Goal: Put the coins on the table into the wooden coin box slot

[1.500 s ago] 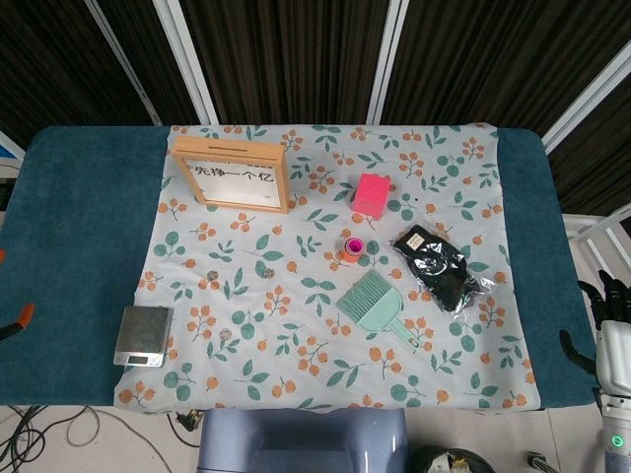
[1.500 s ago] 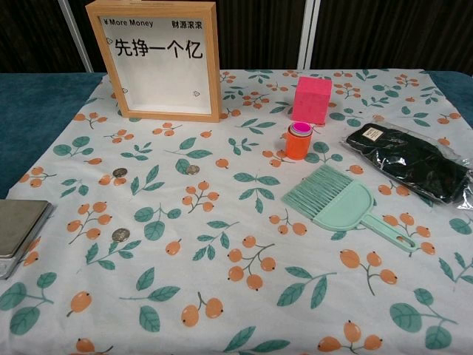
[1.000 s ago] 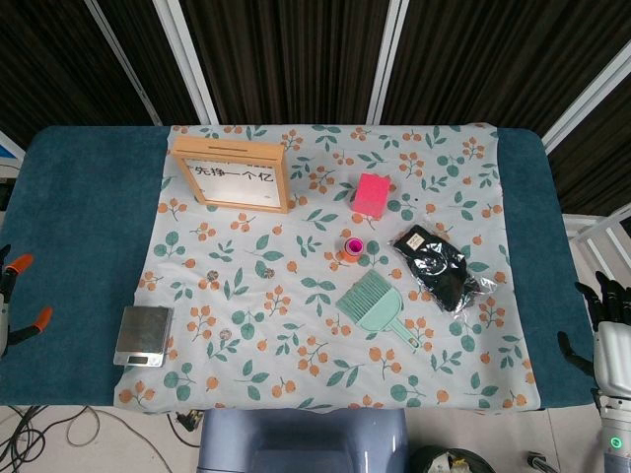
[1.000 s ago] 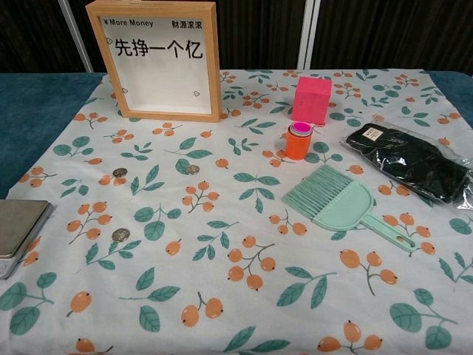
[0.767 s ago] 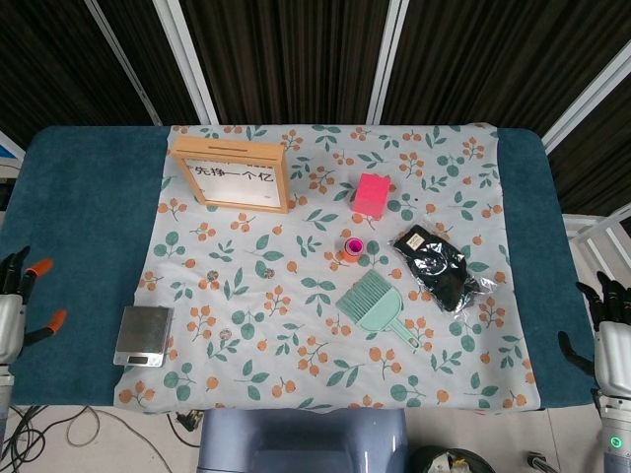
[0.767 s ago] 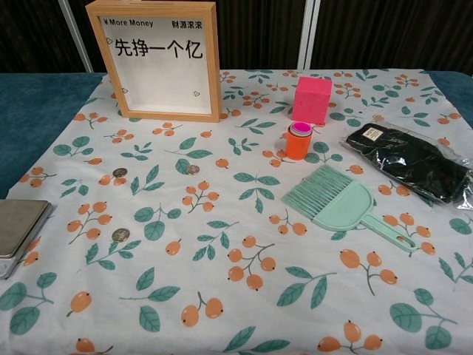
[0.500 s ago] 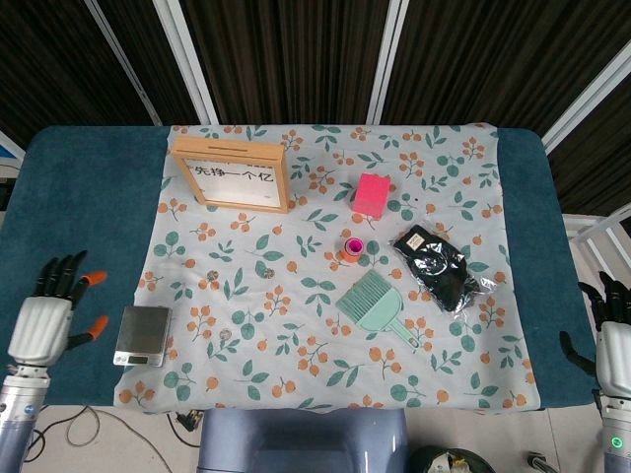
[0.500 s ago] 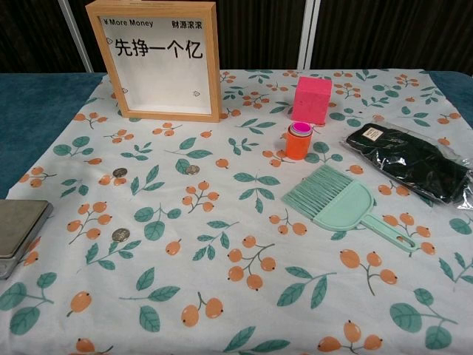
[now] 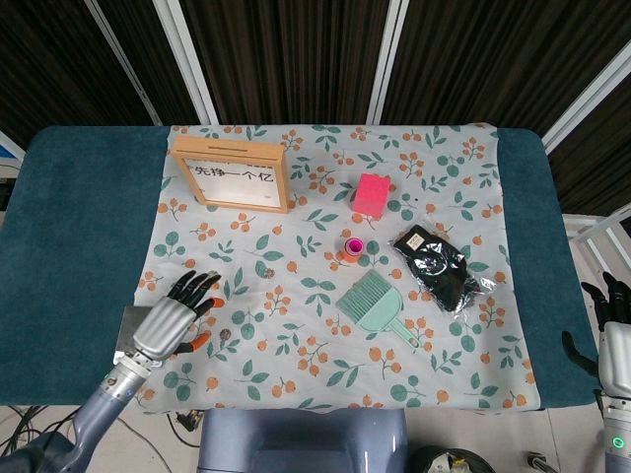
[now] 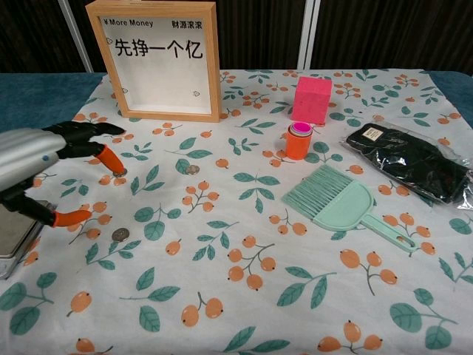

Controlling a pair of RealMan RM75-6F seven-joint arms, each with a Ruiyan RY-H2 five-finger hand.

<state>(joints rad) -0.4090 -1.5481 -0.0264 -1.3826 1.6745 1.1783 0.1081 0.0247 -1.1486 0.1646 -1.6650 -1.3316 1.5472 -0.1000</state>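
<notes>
The wooden coin box (image 9: pixel 233 177) (image 10: pixel 164 59) stands upright at the back left of the floral cloth, its slot along the top edge. Three coins lie in front of it: a left coin (image 10: pixel 120 172), a middle coin (image 9: pixel 266 269) (image 10: pixel 193 169) and a near coin (image 9: pixel 225 335) (image 10: pixel 120 235). My left hand (image 9: pixel 175 315) (image 10: pixel 44 166) hovers over the cloth's left side with fingers spread and nothing in it; its fingertips are just beside the left coin. My right hand (image 9: pixel 613 340) hangs off the table's right edge, fingers apart and empty.
A small grey scale (image 10: pixel 18 229) lies under my left wrist. To the right are a pink box (image 9: pixel 372 194) (image 10: pixel 311 99), an orange cup stack (image 9: pixel 352 246) (image 10: pixel 298 140), a green dustpan brush (image 9: pixel 377 305) (image 10: pixel 340 203) and a black packet (image 9: pixel 441 266) (image 10: pixel 410 163).
My left hand rose at the table's left edge and swept right over the scale to the coins. The right hand and every object stayed put.
</notes>
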